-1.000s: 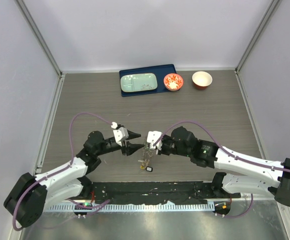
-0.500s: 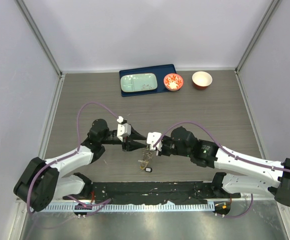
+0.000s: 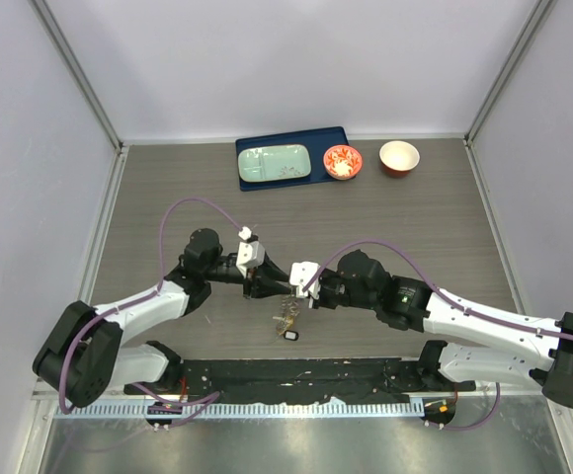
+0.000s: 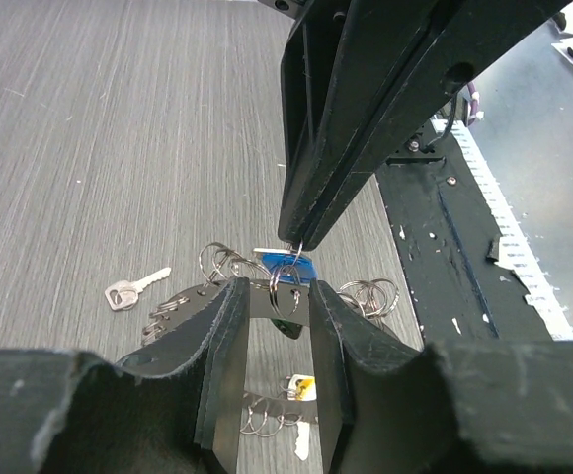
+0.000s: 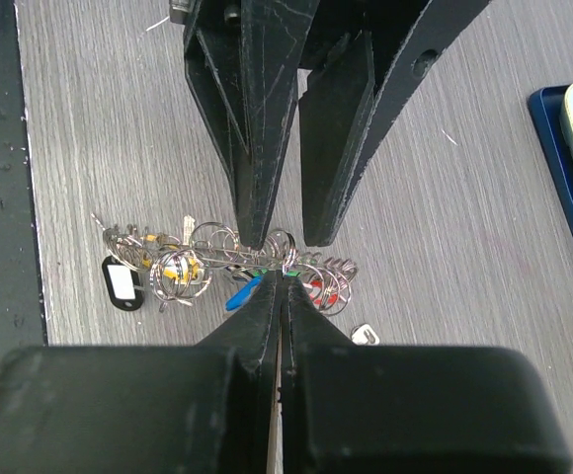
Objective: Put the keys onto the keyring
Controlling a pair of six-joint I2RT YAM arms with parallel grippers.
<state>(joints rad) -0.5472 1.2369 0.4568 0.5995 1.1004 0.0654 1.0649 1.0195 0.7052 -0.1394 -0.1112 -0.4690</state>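
1. The left gripper (image 4: 279, 296) has its jaws a narrow gap apart. A small wire ring sits right between its fingertips, and the blue key (image 4: 294, 265) hangs just beyond them. Whether the pads press on the ring I cannot tell.
2. The right gripper (image 5: 283, 281) is pinched fully closed. Its tips grip a thin wire loop of the keyring (image 5: 212, 252).
3. The two grippers meet nose to nose over the table (image 3: 168, 188). The right gripper's tips come down just above the gap between the left gripper's fingers.
4. The keyring is seen edge-on from the right wrist and is crowded with small rings. From the right gripper's tips it runs mostly back toward the arm bases, and a short part reaches past the tips.
5. On the base side of the tips hangs a yellow key (image 5: 171, 267). Further along, at the end of the bunch, is a black tag (image 5: 122, 281) with a white label.
6. Just past the tips, on the side away from the bases, a red key (image 5: 328, 289) hangs among the rings.
7. A little beyond that, a silver key (image 4: 133, 291) lies flat on the table, apart from the bunch.
8. Far ahead of both grippers, by the back wall, a blue tray (image 3: 291, 133) carries a pale green plate (image 3: 275, 163). A patterned red bowl (image 3: 343, 162) sits at its right end.
9. A white-lined bowl (image 3: 399, 157) stands on the table just right of the tray.
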